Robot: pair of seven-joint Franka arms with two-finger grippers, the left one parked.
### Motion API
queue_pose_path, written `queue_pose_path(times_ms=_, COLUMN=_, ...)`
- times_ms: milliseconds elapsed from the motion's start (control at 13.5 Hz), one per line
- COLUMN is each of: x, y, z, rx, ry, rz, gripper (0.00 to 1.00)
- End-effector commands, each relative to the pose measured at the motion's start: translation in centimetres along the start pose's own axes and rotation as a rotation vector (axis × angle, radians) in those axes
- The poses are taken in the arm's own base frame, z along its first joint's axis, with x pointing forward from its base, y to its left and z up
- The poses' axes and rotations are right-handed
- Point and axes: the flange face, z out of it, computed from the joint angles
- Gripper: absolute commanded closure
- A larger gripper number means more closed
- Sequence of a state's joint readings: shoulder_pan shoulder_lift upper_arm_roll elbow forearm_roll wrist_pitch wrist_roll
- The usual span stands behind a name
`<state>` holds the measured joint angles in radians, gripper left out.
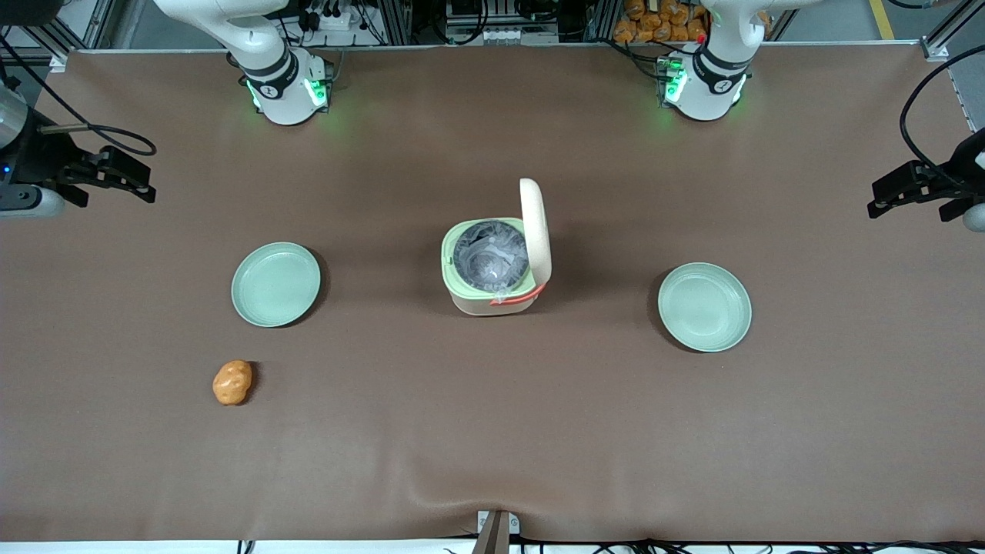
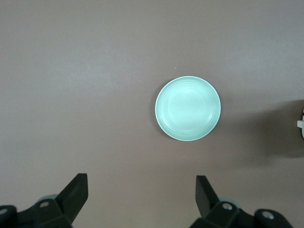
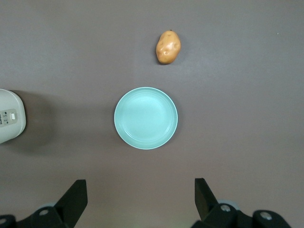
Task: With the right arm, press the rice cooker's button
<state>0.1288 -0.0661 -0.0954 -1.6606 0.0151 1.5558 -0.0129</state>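
The cream rice cooker stands mid-table with its lid raised upright on the side toward the parked arm, baring the silvery pot, the pale green rim and the coral handle. The right wrist view catches an edge of the cooker with a small pale button beside two tiny dark dots. My right arm's gripper hangs high over the working arm's end of the table, well apart from the cooker. There the gripper is open, with only bare table between its fingers.
A pale green plate lies between the gripper and the cooker, directly under the wrist camera as plate. An orange potato-like lump sits nearer the front camera than that plate. A second green plate lies toward the parked arm's end.
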Motion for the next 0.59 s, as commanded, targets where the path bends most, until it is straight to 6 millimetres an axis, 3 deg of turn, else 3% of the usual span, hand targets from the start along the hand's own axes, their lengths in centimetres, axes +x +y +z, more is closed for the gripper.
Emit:
queue_pose_path(times_ms=0, x=-2.6, y=0.2, z=0.4, rx=-0.002, ry=0.026, rz=-0.013, gripper=0.00)
queue_pose_path(times_ms=222, x=-2.5, y=0.2, z=0.0, rx=-0.002, ry=0.028, rz=-0.019, gripper=0.00)
queue_pose_path(times_ms=519, x=-2.6, y=-0.3, z=-2.0, rx=-0.005, ry=0.028, rz=-0.016, gripper=0.00)
